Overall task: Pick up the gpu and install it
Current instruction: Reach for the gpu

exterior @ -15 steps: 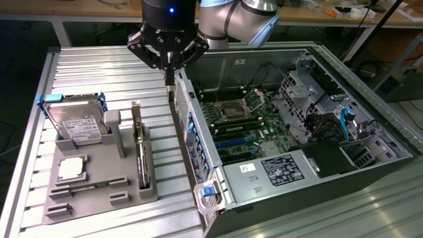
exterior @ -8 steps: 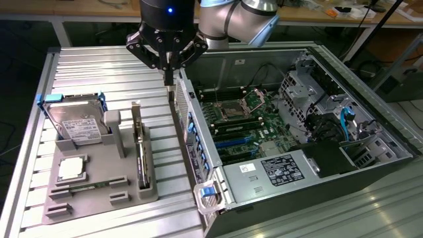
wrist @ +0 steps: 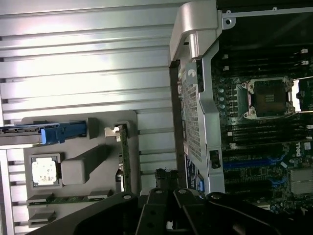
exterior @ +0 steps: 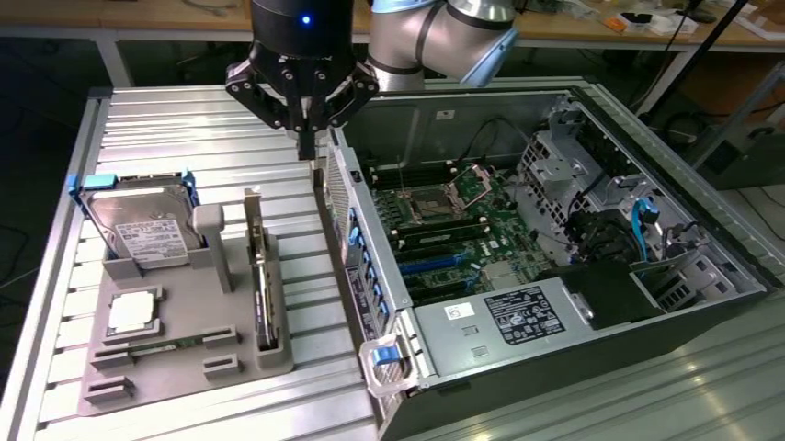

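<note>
Wooden benches [exterior: 576, 28] cross the top of the exterior view, and the floor around them is dark. Below them a ribbed metal desk [exterior: 172, 138] fills most of the frame; its ridges look smooth and slippery.

The open computer case [exterior: 613, 354] lies on the exterior view's right, with its motherboard [exterior: 454, 230] facing up. A grey holder [exterior: 184, 367] sits in the lower left of the frame and carries a hard drive [exterior: 142, 230].

The gpu [exterior: 260, 276] [wrist: 125, 161] stands on edge in a slot along the holder's right side, just beside the case wall, and has not been lifted. It looks light, thin and stiff, but probably fragile. The free upper edge looks like the safest place to grip, pinching across the board's thickness and staying clear of the fan and contacts. Its silver bracket [wrist: 113, 131] sits at the far end.

The gripper [exterior: 307, 152] [wrist: 165, 182] hangs at upper centre, above the gap between holder and case. Its fingers are pressed fully together and hold nothing.
</note>
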You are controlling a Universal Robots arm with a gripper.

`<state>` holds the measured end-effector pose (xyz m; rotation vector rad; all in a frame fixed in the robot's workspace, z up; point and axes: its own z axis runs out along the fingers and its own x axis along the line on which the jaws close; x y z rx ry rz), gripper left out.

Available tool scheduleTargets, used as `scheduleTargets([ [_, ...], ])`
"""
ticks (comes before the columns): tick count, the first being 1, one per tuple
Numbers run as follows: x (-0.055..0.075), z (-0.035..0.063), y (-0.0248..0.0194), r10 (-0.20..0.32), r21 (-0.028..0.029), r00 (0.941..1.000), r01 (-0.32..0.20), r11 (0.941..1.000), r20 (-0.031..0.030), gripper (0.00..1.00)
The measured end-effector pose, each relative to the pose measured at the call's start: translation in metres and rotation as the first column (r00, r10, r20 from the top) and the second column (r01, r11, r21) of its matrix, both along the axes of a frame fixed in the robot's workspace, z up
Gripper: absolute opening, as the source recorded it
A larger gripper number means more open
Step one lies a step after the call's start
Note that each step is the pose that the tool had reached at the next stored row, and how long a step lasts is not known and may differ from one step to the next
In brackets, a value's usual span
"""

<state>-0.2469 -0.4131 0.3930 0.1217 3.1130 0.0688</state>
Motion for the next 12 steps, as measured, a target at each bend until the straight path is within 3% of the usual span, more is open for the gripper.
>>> scheduleTargets([
  [6, -0.0050, 0.0000, -0.0025, 0.000, 0.0000, 1.0000, 0.000, 1.0000, -0.0001, 0.11],
  [12, -0.0087, -0.0001, -0.0093, 0.000, 0.0000, 1.0000, 0.000, 1.0000, -0.0005, 0.11],
])
